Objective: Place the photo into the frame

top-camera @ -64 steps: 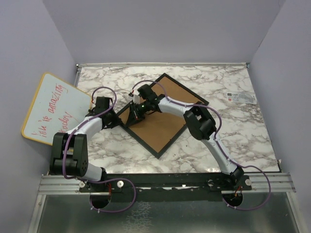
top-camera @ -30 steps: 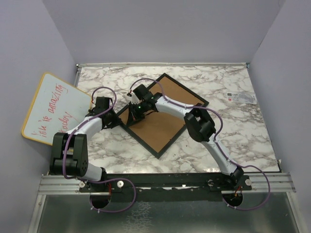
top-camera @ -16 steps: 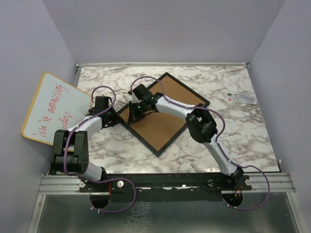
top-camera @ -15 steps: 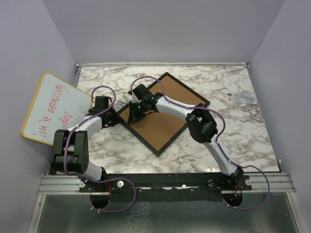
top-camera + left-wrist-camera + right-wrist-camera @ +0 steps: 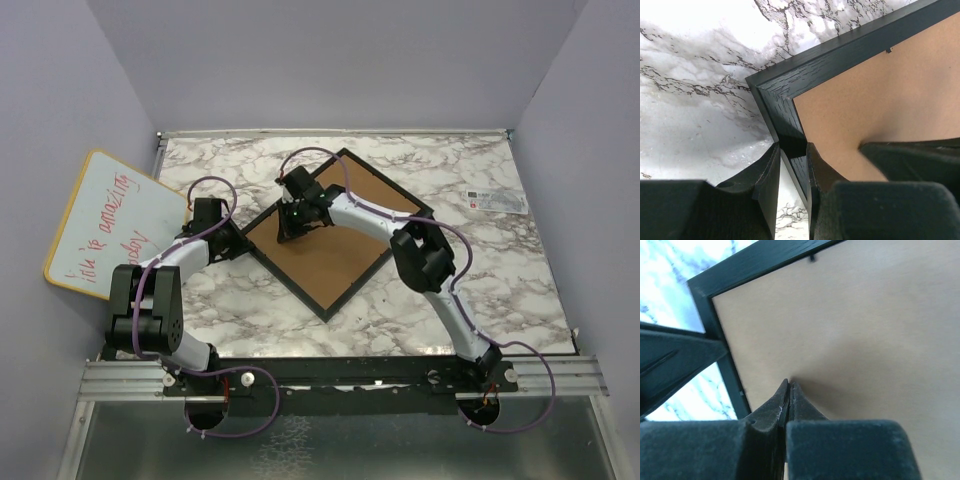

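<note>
The black frame (image 5: 291,281) lies face down on the marble table, turned like a diamond, and a brown backing board (image 5: 335,250) fills it. My left gripper (image 5: 237,238) is at the frame's left corner. In the left wrist view it (image 5: 792,148) is shut on the frame's rail (image 5: 840,47), one finger outside and one on the board (image 5: 880,100). My right gripper (image 5: 287,228) is shut with nothing in it. Its tips (image 5: 790,383) press down on the board (image 5: 855,325) just inside the frame's rim (image 5: 765,260). The photo is not in view.
A yellow-rimmed whiteboard (image 5: 105,222) with red writing leans off the table's left edge beside the left arm. A small printed card (image 5: 493,200) lies at the far right. Purple walls close in the back and both sides.
My right gripper has moved away from the frame's left corner, farther back and right over the backing board. The left gripper has stayed on the corner rail.
</note>
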